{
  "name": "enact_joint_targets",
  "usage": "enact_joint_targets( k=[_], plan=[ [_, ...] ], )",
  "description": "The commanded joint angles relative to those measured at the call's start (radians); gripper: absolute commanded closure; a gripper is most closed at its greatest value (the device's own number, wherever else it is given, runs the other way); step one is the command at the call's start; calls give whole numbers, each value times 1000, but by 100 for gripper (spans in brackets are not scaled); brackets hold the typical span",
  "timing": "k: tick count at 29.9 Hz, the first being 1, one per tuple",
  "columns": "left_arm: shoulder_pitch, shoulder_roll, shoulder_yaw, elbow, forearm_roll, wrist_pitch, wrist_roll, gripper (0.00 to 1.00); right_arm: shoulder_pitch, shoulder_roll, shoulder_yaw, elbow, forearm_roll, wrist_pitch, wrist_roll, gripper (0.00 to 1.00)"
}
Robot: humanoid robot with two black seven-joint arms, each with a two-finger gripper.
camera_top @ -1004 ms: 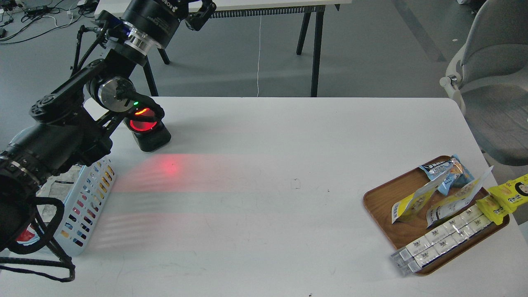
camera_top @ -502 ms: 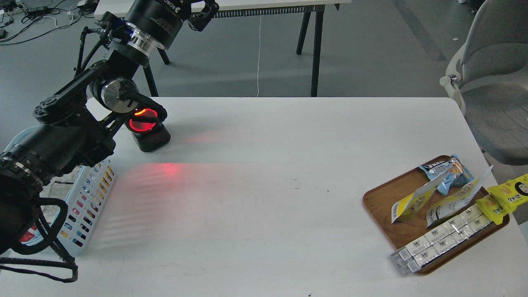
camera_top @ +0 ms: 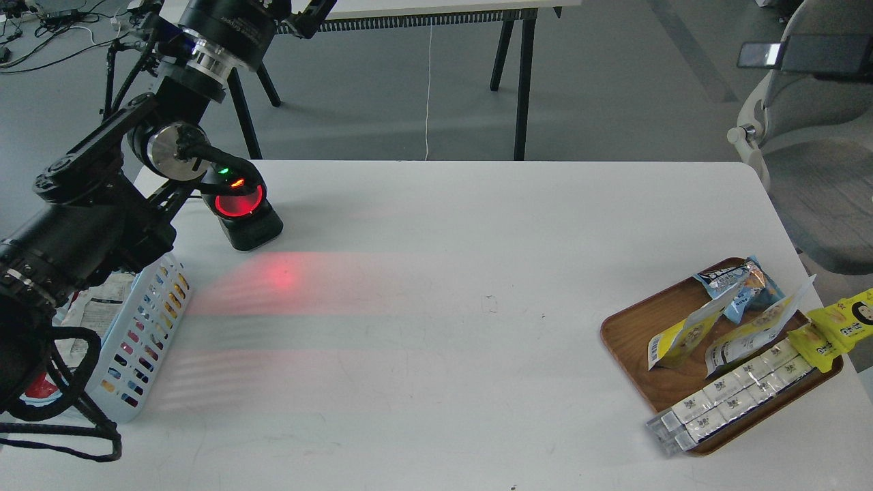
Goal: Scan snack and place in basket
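Two small yellow foil snack pouches with white ends lie on the brown wooden tray (camera_top: 634, 320) at the right, one (camera_top: 682, 334) to the left and the other (camera_top: 753, 334) beside it. The light blue slotted basket (camera_top: 143, 334) stands at the table's left edge, half hidden by my left arm; white printed packets (camera_top: 102, 300) show inside it. My left arm rises over the basket, and its gripper (camera_top: 308, 13) is dark and cut off by the top edge, far from the pouches. A dark bar with a pale tip (camera_top: 784, 53) enters at the upper right, probably my right gripper.
A black scanner (camera_top: 240, 211) with a glowing red window stands at the back left and throws red light on the table (camera_top: 279, 276). The tray also holds a blue packet (camera_top: 740, 286), bright yellow cartoon-face packets (camera_top: 835, 327) and a row of white boxes (camera_top: 733, 395). A grey chair (camera_top: 818, 136) stands at the right.
My left arm has barely moved. The dark bar at the upper right has newly come into view.
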Motion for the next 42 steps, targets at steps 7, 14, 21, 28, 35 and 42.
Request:
enact_joint_targets(
  k=[7,14,21,28,35,42],
  plan=[
    [13,3,0,0,0,0,0,0,49,4,-3,-2,-240,0,0,1],
    [19,4,-6,0,0,0,0,0,55,4,-6,194,-748,0,0,1],
    [42,12,-19,0,2,0,0,0,72,-27,-10,387,-930,0,0,1],
    [47,15,-19,0,2,0,0,0,75,-39,-16,420,-930,0,0,0],
    [45,9,-19,0,2,0,0,0,61,-45,-104,398,-920,0,0,0],
    [47,12,-16,0,2,0,0,0,69,-134,-121,417,-930,0,0,0]
  ],
)
